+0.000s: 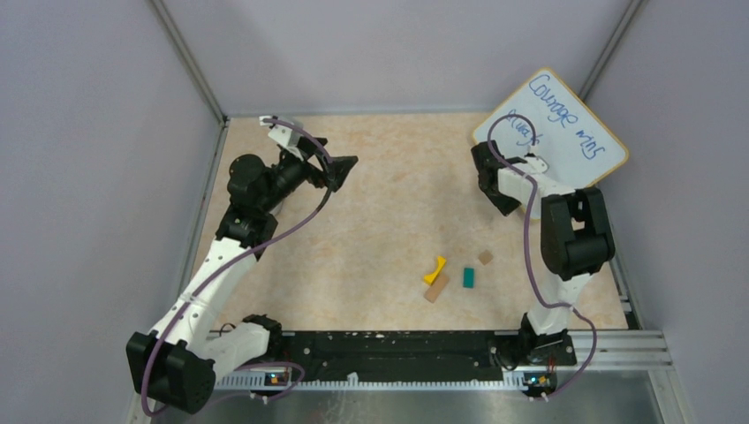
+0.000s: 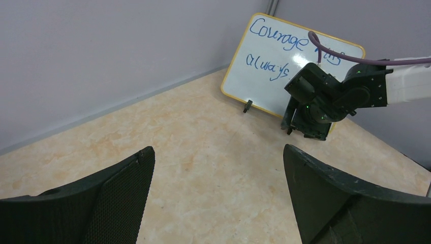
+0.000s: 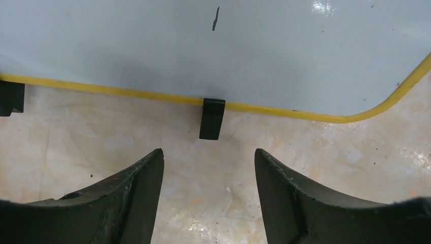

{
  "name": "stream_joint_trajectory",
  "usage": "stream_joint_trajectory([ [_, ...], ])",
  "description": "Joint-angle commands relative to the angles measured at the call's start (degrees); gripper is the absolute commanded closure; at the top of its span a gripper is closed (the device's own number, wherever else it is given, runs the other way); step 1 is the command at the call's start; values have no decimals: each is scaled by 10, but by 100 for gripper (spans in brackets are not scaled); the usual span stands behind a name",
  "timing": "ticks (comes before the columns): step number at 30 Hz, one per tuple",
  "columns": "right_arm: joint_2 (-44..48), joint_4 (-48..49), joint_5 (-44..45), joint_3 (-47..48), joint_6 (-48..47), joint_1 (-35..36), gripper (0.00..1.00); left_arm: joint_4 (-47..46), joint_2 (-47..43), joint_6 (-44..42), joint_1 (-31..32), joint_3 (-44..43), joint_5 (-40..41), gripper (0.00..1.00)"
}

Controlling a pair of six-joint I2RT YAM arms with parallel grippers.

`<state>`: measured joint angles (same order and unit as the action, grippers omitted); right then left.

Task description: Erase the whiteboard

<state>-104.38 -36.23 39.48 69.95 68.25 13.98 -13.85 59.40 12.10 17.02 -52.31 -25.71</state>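
Observation:
The whiteboard (image 1: 565, 124) has a yellow-orange frame and leans against the far right wall, with blue handwriting on it. It also shows in the left wrist view (image 2: 269, 56) and the right wrist view (image 3: 203, 46). My right gripper (image 1: 487, 177) is low at the board's bottom edge, open and empty. In its wrist view its gripper (image 3: 209, 152) faces a black clip foot (image 3: 212, 118), a short gap away. My left gripper (image 1: 344, 168) is open and empty over the far middle of the table, also seen in its wrist view (image 2: 218, 150). No cloth or eraser shows.
Small pieces lie near the table's front middle: a yellow piece (image 1: 435, 268), a teal block (image 1: 469, 277) and two tan blocks (image 1: 436, 287) (image 1: 485, 257). Grey walls close in the table on the left, back and right. A metal rail (image 1: 618, 349) runs along the near edge.

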Motion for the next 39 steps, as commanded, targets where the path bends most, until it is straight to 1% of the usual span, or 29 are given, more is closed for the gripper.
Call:
stream_joint_trajectory([
  [1, -12, 17, 12, 25, -3, -10, 37, -34, -1, 10, -2, -19, -12, 1],
  [8, -32, 31, 18, 28, -12, -18, 39, -35, 4, 13, -2, -19, -13, 1],
  [11, -45, 45, 15, 34, -24, -22, 45, -36, 5, 13, -2, -19, -13, 1],
  [15, -68, 37, 20, 53, -27, -25, 48, -36, 7, 13, -2, -19, -13, 1],
  [26, -93, 46, 38, 58, -40, -32, 51, -35, 11, 13, -2, -17, -12, 1],
  [29, -94, 54, 37, 52, -48, -33, 60, -36, 12, 13, -2, -18, -12, 1],
  [30, -93, 55, 36, 52, -50, -33, 65, -35, 13, 13, -2, -18, -12, 1],
  [32, -90, 65, 27, 46, -62, -33, 78, -35, 14, 13, -2, -18, -11, 1],
  [33, -87, 70, 23, 44, -68, -33, 81, -35, 14, 13, -3, -17, -11, 1],
  [37, -70, 102, -1, 18, -102, -33, 90, -35, 17, 14, -2, -18, -12, 1],
  [39, -54, 131, -15, -5, -121, -32, 92, -35, 18, 15, -2, -17, -13, 1],
])
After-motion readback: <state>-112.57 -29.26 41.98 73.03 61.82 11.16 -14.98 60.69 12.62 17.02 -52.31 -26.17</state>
